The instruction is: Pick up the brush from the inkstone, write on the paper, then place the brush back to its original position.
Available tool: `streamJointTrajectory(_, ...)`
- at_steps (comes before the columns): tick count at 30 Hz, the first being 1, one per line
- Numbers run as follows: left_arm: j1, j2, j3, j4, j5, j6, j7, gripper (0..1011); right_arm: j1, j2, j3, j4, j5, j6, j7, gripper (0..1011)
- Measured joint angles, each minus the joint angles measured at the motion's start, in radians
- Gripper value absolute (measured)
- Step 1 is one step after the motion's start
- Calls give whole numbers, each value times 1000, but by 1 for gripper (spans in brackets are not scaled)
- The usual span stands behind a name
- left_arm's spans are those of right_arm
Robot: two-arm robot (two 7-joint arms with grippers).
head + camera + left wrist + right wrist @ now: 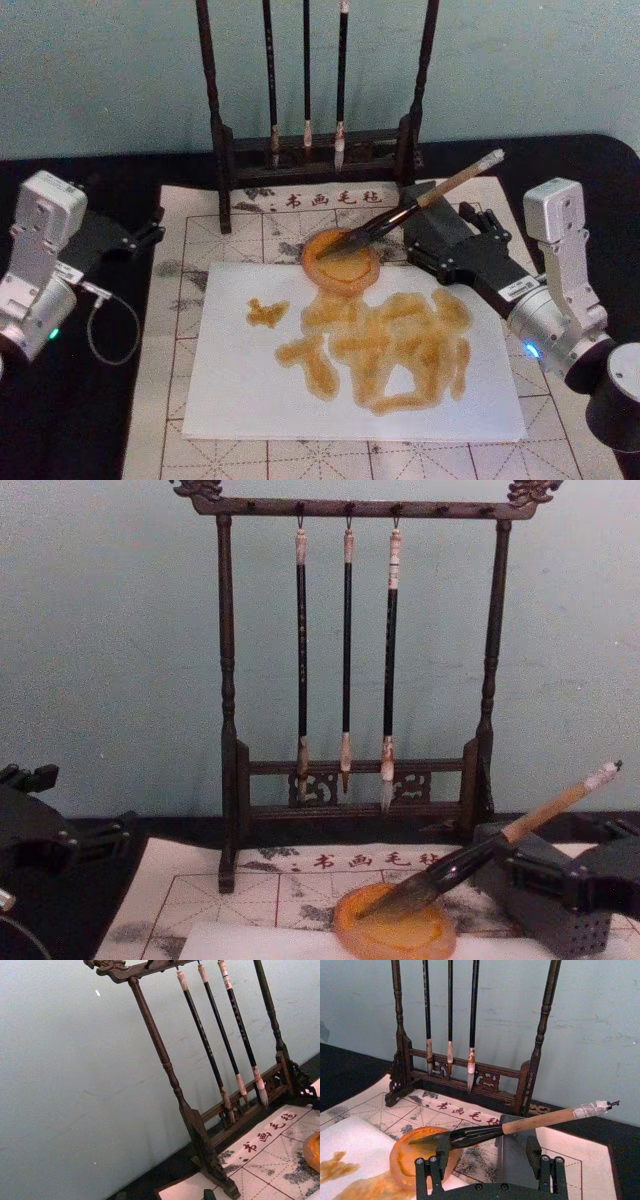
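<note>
Tan-handled brush [420, 205] with dark tip, orange-amber inkstone [341, 260], white paper [230, 385] with amber strokes, red-gridded mat [200, 225], black bench [60, 420]

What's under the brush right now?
The brush tip lies in the inkstone; its handle leans on the grey block. The dish floor beneath the bristles is covered.

Lighting's pretty flat and soft, kinda dim with a bluish-green tint off the back wall [110, 660]. Shadows are weak, just faint ones behind the brush rack [228, 730]. No harsh glare anywhere. Everything's a bit grainy and soft, worst in the near dark corners.
</note>
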Motion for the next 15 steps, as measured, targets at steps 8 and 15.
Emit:
streamJointTrajectory(8,0,0,0,0,0,0,0,1001,0,0,0,0,1,0,0,1003)
streamJointTrajectory(15,0,0,0,0,0,0,0,1001,0,0,0,0,2,0,0,1003)
